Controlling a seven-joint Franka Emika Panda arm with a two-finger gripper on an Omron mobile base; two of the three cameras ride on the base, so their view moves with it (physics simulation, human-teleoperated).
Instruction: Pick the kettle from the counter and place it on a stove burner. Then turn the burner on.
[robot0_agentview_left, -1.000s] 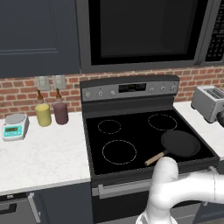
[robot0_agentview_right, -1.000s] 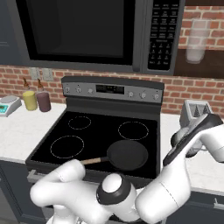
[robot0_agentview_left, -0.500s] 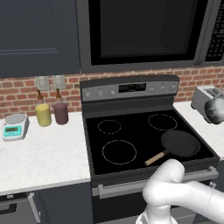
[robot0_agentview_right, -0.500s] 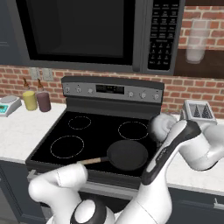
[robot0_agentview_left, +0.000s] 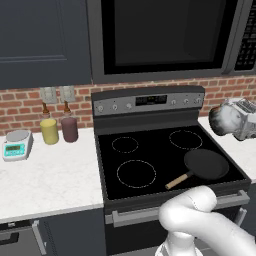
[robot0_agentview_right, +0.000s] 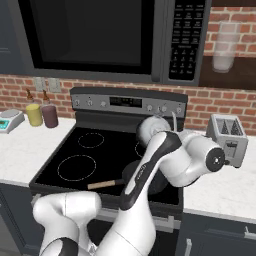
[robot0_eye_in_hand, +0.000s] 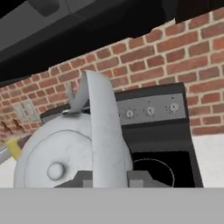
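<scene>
Two dark fingers of the gripper (robot0_eye_in_hand: 109, 177) were clamped on the handle (robot0_eye_in_hand: 103, 131) of the kettle (robot0_agentview_right: 152, 129), one on each side of the grey band. The kettle hung in the air, tipped on its side, with its lid knob (robot0_eye_in_hand: 55, 171) facing the hand camera. It was up above the right side of the stove (robot0_agentview_left: 165, 160), near the front right ring, and touched nothing below it. Just below it sat the black pan (robot0_agentview_left: 206, 164), on the right front part of the glass. The big ring (robot0_agentview_left: 136, 173) on the left front was bare. To do this step well, the arm should carry the kettle over the pan without bumping it, bring it level, and set it down flat inside the big ring before letting go. The knobs (robot0_agentview_left: 116, 105) on the back panel were for later.
</scene>
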